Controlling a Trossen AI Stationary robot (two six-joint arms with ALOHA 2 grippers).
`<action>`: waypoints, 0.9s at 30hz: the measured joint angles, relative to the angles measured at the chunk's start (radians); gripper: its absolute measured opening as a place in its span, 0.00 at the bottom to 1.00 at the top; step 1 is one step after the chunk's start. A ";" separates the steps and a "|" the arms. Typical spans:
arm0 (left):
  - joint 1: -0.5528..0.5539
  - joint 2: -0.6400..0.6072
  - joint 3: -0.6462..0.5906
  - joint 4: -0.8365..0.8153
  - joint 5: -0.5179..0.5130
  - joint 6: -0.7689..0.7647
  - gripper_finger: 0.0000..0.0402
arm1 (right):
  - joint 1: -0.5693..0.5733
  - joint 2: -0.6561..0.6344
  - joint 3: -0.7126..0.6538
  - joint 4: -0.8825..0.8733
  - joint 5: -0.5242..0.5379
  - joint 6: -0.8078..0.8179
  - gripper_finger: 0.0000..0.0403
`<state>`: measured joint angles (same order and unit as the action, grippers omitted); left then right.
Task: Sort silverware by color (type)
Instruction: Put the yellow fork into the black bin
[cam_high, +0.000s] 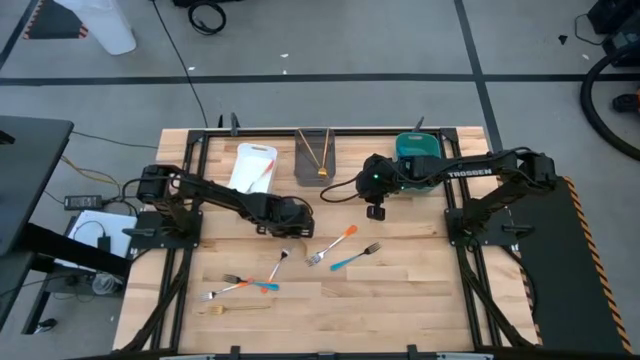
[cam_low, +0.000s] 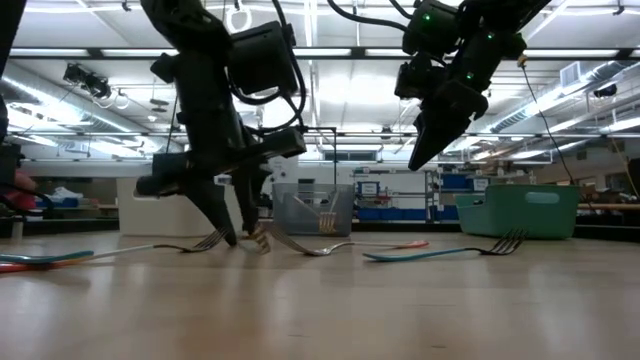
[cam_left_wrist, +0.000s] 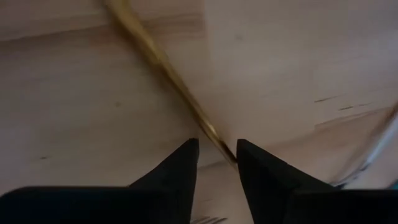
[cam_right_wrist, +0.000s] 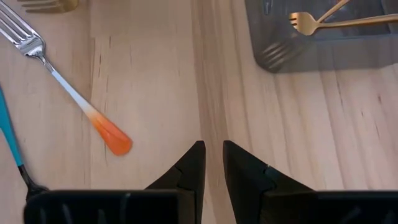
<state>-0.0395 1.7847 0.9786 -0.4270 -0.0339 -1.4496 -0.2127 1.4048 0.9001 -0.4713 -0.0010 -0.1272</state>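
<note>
Gold fork lies flat on the table, its slim handle running out ahead of the left gripper and its near end sitting right in the gap between the two fingertips. In the low view those tips are down at the wood, one on each side of the handle, with a gap between them and no squeeze made yet. So the step in hand looks like the pick-up of a gold piece.

The next move calls for the jaws to close squarely on the thin handle, then a lift and a carry to the grey bin, where other gold forks already lie. The handle is narrow and low, so a slip seems possible.

Beyond the fingers, an orange-handled fork and a blue-handled fork wait near each other on the wood. The right gripper hangs above the table near the grey bin, its fingers a little apart and holding nothing.
</note>
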 joint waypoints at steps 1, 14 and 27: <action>0.000 -0.001 0.000 -0.013 0.007 0.008 0.29 | 0.000 0.000 0.000 0.000 0.000 0.000 0.17; 0.021 -0.002 -0.003 -0.053 0.065 0.062 0.05 | 0.000 0.000 0.000 0.008 0.000 0.000 0.17; 0.045 -0.007 0.012 -0.052 0.062 0.111 0.03 | 0.000 0.000 0.000 0.033 0.000 0.000 0.17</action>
<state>0.0056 1.7776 0.9906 -0.4793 0.0279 -1.3382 -0.2127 1.4048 0.9001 -0.4381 -0.0013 -0.1268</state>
